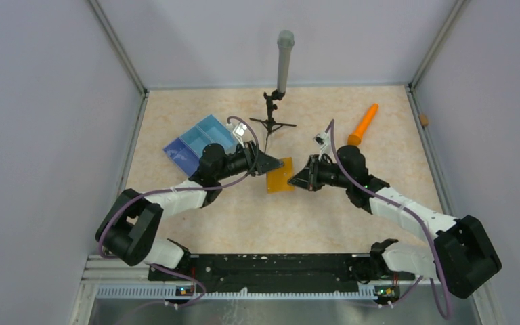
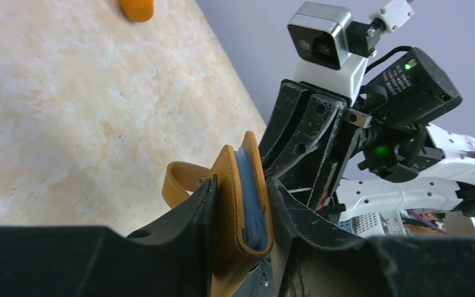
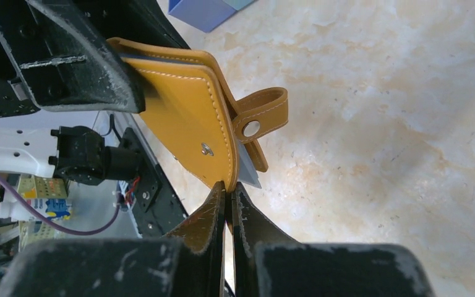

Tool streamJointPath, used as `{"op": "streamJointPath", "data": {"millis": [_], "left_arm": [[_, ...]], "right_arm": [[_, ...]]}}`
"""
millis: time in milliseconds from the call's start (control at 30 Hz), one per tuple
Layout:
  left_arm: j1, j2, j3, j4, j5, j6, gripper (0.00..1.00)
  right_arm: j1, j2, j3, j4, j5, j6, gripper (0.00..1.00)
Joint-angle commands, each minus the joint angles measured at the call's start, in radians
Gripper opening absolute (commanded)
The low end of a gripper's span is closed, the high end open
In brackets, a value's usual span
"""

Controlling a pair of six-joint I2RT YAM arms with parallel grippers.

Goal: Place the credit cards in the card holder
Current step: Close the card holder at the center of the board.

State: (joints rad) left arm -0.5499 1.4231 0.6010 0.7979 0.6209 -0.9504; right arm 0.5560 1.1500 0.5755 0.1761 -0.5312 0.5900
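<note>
The mustard-orange card holder (image 1: 280, 175) is held off the table between both grippers. My left gripper (image 1: 271, 163) is partly open around it; in the left wrist view (image 2: 241, 213) the folded card holder (image 2: 226, 204) stands edge-on between the fingers, with blue lining (image 2: 247, 185) between its leaves. My right gripper (image 1: 298, 179) is shut on the lower edge of the card holder's flap (image 3: 179, 117) in the right wrist view (image 3: 229, 189). The snap tab (image 3: 263, 114) hangs open. A grey card corner (image 3: 249, 176) pokes out behind the flap. No loose cards show.
A blue divided tray (image 1: 200, 142) lies behind the left arm. An orange cone-shaped stick (image 1: 363, 124) lies at the back right. A small black tripod holding a grey cylinder (image 1: 283, 64) stands at the back middle. Walls enclose the table on three sides.
</note>
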Motion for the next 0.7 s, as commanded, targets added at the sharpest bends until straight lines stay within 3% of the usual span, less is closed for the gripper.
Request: {"op": "streamJointPath", "data": {"millis": [0,133,233,300,333,500,600,667], "left_arm": [[-0.03,0.012,-0.01,0.142,0.033,-0.063,0.39],[-0.044,0.025,-0.014,0.161,0.022,-0.072,0.35],[-0.047,0.029,-0.02,0.182,0.018,-0.084,0.21],[-0.047,0.02,-0.03,0.192,0.011,-0.082,0.05],[-0.046,0.015,-0.033,0.196,0.008,-0.079,0.0],[-0.042,-0.001,-0.027,0.215,0.038,-0.084,0.0],[-0.035,-0.02,-0.037,0.256,0.05,-0.105,0.0],[-0.03,-0.036,-0.045,0.283,0.06,-0.117,0.0]], "right_arm": [[0.005,0.014,0.005,0.134,-0.008,0.035,0.0],[0.005,0.023,0.011,0.141,-0.005,0.033,0.0],[0.005,0.028,0.012,0.138,-0.003,0.031,0.0],[0.005,0.021,0.014,0.112,0.015,0.024,0.0],[0.004,0.014,0.015,0.096,0.026,0.016,0.07],[-0.024,-0.037,-0.009,0.042,0.02,-0.016,0.58],[-0.07,-0.093,-0.045,0.053,-0.066,-0.017,0.75],[-0.085,-0.121,-0.068,0.08,-0.144,-0.015,0.79]]}}
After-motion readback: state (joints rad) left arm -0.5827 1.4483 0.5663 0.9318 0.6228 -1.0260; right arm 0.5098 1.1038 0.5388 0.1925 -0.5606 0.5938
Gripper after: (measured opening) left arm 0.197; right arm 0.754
